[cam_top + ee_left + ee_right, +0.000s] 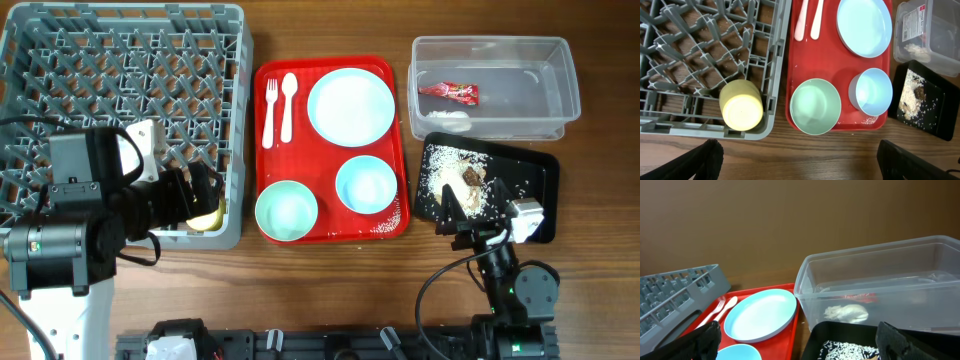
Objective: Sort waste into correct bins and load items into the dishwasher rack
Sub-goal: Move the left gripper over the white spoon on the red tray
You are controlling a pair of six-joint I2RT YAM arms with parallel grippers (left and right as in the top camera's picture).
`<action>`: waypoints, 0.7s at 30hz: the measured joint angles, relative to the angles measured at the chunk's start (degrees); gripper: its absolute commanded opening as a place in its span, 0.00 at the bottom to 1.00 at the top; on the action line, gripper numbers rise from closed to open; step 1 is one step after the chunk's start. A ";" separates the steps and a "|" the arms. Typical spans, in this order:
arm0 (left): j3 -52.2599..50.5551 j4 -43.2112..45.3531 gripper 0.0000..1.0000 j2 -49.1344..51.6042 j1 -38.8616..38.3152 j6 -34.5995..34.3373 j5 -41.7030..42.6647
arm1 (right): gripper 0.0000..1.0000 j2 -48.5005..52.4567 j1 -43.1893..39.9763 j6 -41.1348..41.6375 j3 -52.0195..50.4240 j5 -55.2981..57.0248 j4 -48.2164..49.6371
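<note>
The small yellow cup (741,106) lies in the front right corner of the grey dishwasher rack (130,12). My left gripper (203,192) hovers over that corner, open and empty. The pale-blue plate (350,105), pale-blue bowl (366,185), light-green bowl (286,210), white fork (270,110) and spoon (288,105) sit on the red serving tray (325,160). The red wrapper (449,92) lies in the clear tub (490,42). Rice crumbs with brown bits (455,175) lie on the black tray (535,170). My right gripper (475,215) is open and empty over the black tray's near edge.
A crumpled white wad (846,312) lies in the clear tub beside the wrapper. The rack stands at the left, the red tray in the middle, and the tub and black tray at the right. Bare wood table runs along the front.
</note>
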 measured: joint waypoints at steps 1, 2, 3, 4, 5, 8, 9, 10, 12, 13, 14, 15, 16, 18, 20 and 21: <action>0.00 0.00 1.00 0.00 -0.02 0.00 0.00 | 1.00 0.00 0.00 -0.02 0.00 0.00 0.00; 0.00 0.00 1.00 0.00 0.00 0.00 0.00 | 1.00 0.00 0.00 -0.02 0.00 0.00 0.00; 0.00 0.00 1.00 0.00 0.00 0.00 0.00 | 1.00 0.00 0.00 -0.02 0.00 0.00 0.00; 0.00 0.00 1.00 0.00 0.00 0.00 0.00 | 1.00 0.00 0.00 -0.02 0.00 0.00 0.00; 0.00 0.00 1.00 0.00 0.00 0.00 0.00 | 1.00 0.00 0.00 -0.02 0.00 0.00 0.00; 0.00 0.00 1.00 0.00 0.00 0.00 0.00 | 1.00 0.00 0.00 0.00 0.00 0.00 0.00; 0.00 0.00 1.00 0.00 -0.02 0.00 0.00 | 1.00 0.00 0.00 -0.02 0.00 0.00 0.00; 0.00 0.00 1.00 0.00 0.00 0.00 0.00 | 1.00 0.00 0.00 0.00 0.00 0.00 0.00; 0.00 0.00 1.00 0.00 0.00 -0.02 0.46 | 1.00 0.00 0.00 0.00 0.00 0.00 0.00; 0.00 0.00 1.00 0.00 0.00 -0.35 1.03 | 1.00 0.00 0.00 -0.02 0.00 0.00 0.00; 0.00 0.02 1.00 0.00 0.00 -1.14 1.92 | 1.00 0.00 0.00 -0.02 0.00 0.00 0.00; 0.00 0.33 1.00 0.00 0.00 -2.08 2.60 | 1.00 0.00 0.00 -0.02 0.00 0.00 0.00; 0.00 1.90 1.00 0.00 0.00 -3.41 3.56 | 1.00 -0.02 0.00 -0.02 0.00 0.00 0.00; 0.02 6.16 0.99 0.07 -0.02 -6.73 5.38 | 1.00 -0.04 0.00 -0.02 0.00 0.00 0.00; 0.02 10.71 0.99 0.46 -0.42 -10.05 7.28 | 1.00 -0.04 0.00 0.00 0.00 0.00 0.00; 0.02 12.85 0.99 0.87 -1.18 -11.23 7.72 | 1.00 -0.04 0.00 0.00 0.00 0.00 0.00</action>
